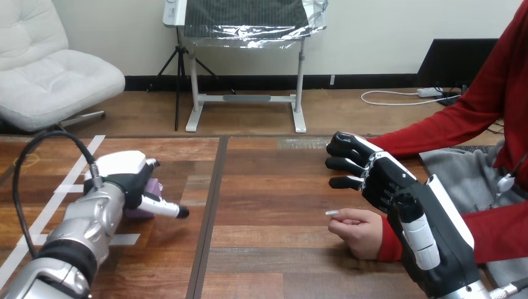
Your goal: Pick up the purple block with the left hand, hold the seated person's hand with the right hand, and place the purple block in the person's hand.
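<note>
Wooden table (274, 187) bears purple block (153, 187) under left hand (121, 173), grip cannot be told; right hand (395, 184) spread beside person's hand (358, 229).

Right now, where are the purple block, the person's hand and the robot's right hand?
purple block (154, 187): head view, its uncovered upper corner.
person's hand (358, 232): head view, its middle.
right hand (391, 184): head view, its black middle.

Bright, even light; soft shadows
</note>
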You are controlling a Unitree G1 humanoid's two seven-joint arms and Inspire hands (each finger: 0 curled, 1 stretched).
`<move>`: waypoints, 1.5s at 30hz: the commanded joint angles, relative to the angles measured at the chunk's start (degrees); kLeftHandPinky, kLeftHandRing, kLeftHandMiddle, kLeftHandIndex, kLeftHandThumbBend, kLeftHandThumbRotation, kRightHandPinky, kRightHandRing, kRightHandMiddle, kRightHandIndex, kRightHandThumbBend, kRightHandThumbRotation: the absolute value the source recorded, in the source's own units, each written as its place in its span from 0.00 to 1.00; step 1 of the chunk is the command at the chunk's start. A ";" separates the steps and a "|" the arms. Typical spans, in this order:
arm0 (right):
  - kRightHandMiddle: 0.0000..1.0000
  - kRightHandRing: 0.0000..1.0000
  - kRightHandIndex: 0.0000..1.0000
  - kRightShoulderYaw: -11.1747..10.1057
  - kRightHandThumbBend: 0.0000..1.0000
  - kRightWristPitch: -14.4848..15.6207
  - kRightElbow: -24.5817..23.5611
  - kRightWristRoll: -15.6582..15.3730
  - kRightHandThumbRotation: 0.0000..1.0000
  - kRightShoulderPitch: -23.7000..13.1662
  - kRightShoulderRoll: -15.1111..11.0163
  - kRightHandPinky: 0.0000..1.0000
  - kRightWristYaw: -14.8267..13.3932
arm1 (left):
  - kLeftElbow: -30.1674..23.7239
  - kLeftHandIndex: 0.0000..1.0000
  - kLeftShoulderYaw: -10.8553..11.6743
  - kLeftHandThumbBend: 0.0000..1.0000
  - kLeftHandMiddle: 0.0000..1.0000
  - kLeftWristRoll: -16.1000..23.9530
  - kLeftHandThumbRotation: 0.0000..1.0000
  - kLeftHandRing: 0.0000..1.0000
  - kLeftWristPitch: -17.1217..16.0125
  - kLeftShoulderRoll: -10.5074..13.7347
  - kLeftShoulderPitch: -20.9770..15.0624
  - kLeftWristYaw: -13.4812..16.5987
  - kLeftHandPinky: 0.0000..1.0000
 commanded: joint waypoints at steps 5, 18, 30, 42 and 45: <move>0.87 0.84 0.87 -0.76 0.88 -1.77 -0.75 0.58 1.00 -3.44 -0.52 0.77 0.07 | 2.25 0.90 -1.95 0.82 0.93 0.92 0.55 0.92 -0.03 -0.94 -6.83 -1.06 0.88; 0.86 0.84 0.86 -0.85 0.89 -2.25 -0.72 0.63 1.00 -3.46 -0.58 0.77 0.15 | 3.27 0.88 -2.01 0.81 0.91 0.35 0.41 0.90 -0.28 -1.22 -6.86 -3.01 0.86; 0.86 0.83 0.86 -1.10 0.89 -2.96 -0.60 0.15 1.00 -3.37 -0.57 0.75 -0.29 | 3.88 0.86 -1.78 0.78 0.89 -0.11 0.20 0.87 1.16 -1.76 -7.10 -4.62 0.75; 0.86 0.83 0.85 -1.13 0.89 -3.17 -0.24 0.82 1.00 -3.49 -0.59 0.74 0.05 | 4.07 0.79 -2.03 0.66 0.79 0.02 0.01 0.72 2.04 -1.84 -7.32 -3.97 0.50; 0.86 0.83 0.85 -1.12 0.89 -3.21 -0.20 0.82 1.00 -3.50 -0.61 0.74 0.08 | 3.82 0.76 -1.87 0.63 0.74 -0.11 0.00 0.62 2.34 -1.75 -7.37 -3.63 0.42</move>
